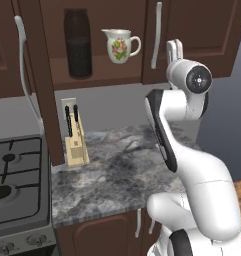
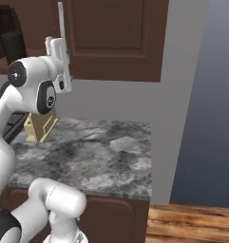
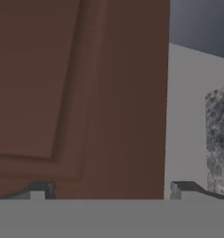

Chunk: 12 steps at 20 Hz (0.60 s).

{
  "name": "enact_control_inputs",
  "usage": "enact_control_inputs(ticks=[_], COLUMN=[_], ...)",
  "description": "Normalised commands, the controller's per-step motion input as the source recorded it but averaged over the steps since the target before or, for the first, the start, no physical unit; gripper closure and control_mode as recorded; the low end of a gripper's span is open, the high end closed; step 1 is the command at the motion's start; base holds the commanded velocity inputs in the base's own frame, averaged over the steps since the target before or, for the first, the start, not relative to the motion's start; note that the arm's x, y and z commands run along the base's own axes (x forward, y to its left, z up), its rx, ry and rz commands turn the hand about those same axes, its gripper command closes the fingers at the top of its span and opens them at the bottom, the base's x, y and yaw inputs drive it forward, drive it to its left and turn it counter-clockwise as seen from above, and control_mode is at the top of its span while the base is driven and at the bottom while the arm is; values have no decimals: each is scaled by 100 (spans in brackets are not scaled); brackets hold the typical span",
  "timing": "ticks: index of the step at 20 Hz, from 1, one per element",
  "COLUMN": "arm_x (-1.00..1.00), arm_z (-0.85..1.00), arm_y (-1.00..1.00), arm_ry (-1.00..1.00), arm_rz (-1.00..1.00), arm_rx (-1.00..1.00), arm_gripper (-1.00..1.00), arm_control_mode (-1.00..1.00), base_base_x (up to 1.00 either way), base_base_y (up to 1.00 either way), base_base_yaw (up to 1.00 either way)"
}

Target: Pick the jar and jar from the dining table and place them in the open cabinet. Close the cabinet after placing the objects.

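Fingers are being held apart, empty, against the cabinet; the tall jar is shelved (second jar too).

The tall dark jar stands upright on the open cabinet's wooden shelf.

Rendered light, even and soft; we see no glare. Cabinet door fills the hand view's left, flat brown, slightly soft-edged. Dim shading inside the cabinet at upper left of left base view. Marbled counter evenly lit, faint shadows.
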Motion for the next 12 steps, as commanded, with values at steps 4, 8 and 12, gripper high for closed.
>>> enact_control_inputs(ticks=[4,8,12], arm_x=[-38,-42,-48], arm_z=[0,6,5], arm_y=[0,0,0], arm_ry=[0,0,0], arm_rz=[3,1,1], arm_rx=[0,1,0], arm_gripper=[-100,-100,-100], arm_control_mode=[-100,-100,-100], base_base_x=[0,0,0], base_base_y=[0,0,0], base_base_yaw=[0,0,0])
